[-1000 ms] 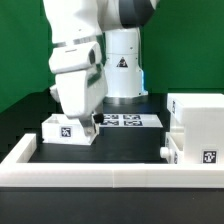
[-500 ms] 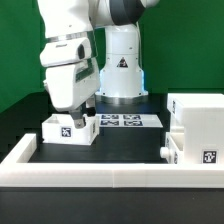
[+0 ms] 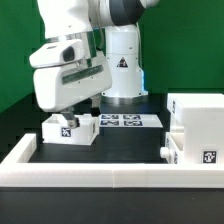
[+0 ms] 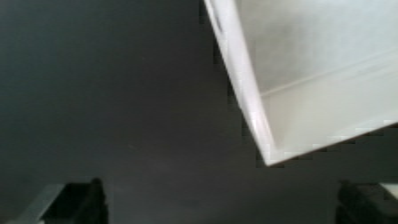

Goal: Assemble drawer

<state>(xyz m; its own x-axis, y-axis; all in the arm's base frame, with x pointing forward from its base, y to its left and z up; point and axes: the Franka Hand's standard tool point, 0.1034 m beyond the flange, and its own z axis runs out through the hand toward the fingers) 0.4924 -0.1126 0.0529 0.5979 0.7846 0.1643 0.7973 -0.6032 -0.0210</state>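
Note:
A small white drawer box [image 3: 68,130] with a marker tag lies on the black table at the exterior view's left. My gripper [image 3: 68,118] hangs just above it, tilted, its fingers showing below the arm's white body. In the wrist view a corner of the white box [image 4: 311,80] shows with its inner ledge. The two dark fingertips [image 4: 75,200] stand far apart with only dark table between them, so the gripper is open and empty. A larger white drawer frame [image 3: 198,130] with a tag stands at the exterior view's right.
A white rail [image 3: 100,176] runs along the table's front, with a side wall at the exterior view's left. The marker board [image 3: 125,121] lies flat behind the small box, before the robot's base [image 3: 122,70]. A small white knob [image 3: 166,151] sits by the larger frame.
The arm has swung toward the exterior view's left and tilted over the small white box. The box and the larger frame have not moved.

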